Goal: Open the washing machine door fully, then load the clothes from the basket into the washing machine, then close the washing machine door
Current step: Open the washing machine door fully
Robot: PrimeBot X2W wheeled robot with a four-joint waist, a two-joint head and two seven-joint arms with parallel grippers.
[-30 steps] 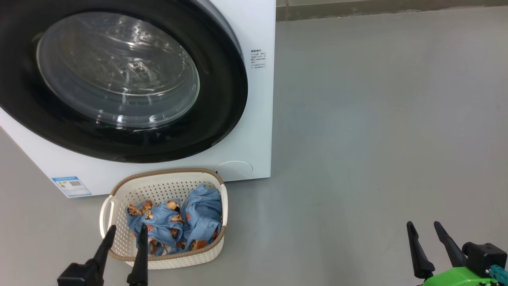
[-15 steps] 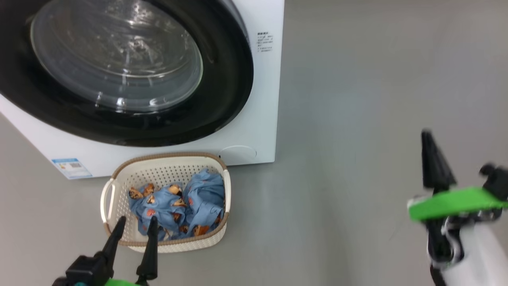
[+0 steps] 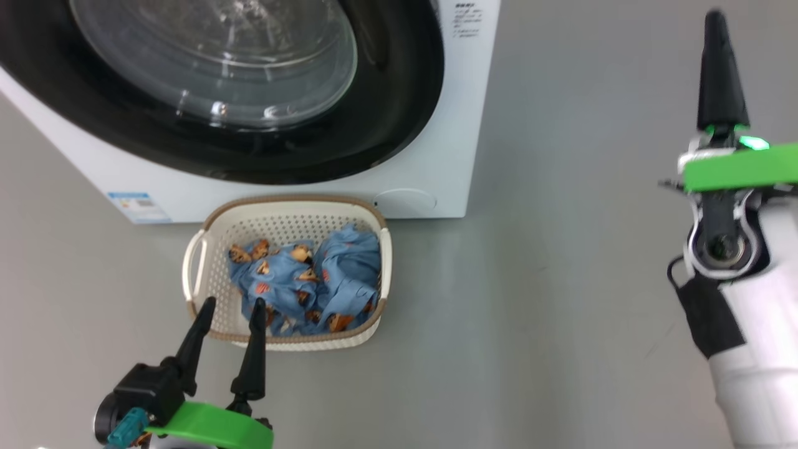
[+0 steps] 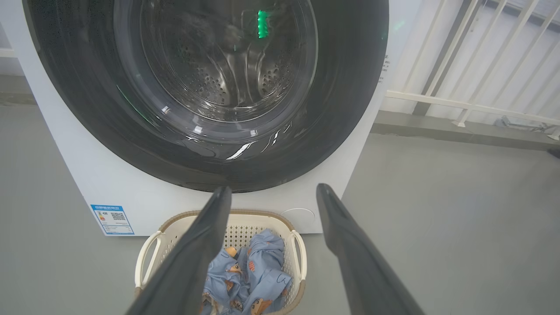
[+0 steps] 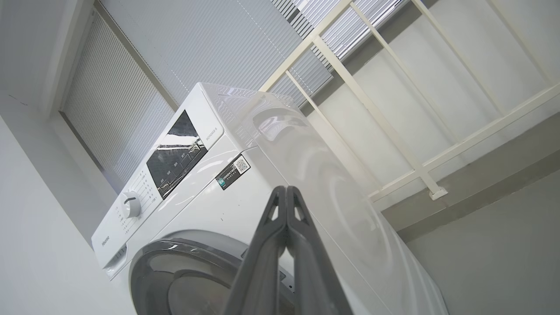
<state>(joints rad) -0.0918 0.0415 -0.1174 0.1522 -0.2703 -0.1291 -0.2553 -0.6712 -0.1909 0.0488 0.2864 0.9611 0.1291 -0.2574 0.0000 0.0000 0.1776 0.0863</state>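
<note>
The white washing machine (image 3: pixel 430 168) (image 4: pixel 100 188) (image 5: pixel 262 183) stands on the floor with its round black washing machine door (image 3: pixel 386 118) (image 4: pixel 341 109) (image 5: pixel 144 267) slightly ajar. Right in front of it sits the cream basket (image 3: pixel 199 274) (image 4: pixel 146 258), holding the light blue bear-print clothes (image 3: pixel 330 274) (image 4: pixel 258 271). My left gripper (image 3: pixel 229 308) (image 4: pixel 271 194) hovers open at the basket's near left rim, empty. My right gripper (image 3: pixel 716 19) (image 5: pixel 286 189) is raised to the right of the machine, shut with its fingers pressed together on nothing.
Bare grey floor (image 3: pixel 561 280) stretches to the right of the machine and basket. A white railing (image 4: pixel 459 87) (image 5: pixel 393 131) and a low kerb stand behind the machine on its right side. A blue label (image 3: pixel 138 206) marks the machine's lower left corner.
The right gripper has shut and its arm has risen from the lower right up along the right side. The head camera has shifted, so machine and basket sit further right and higher.
</note>
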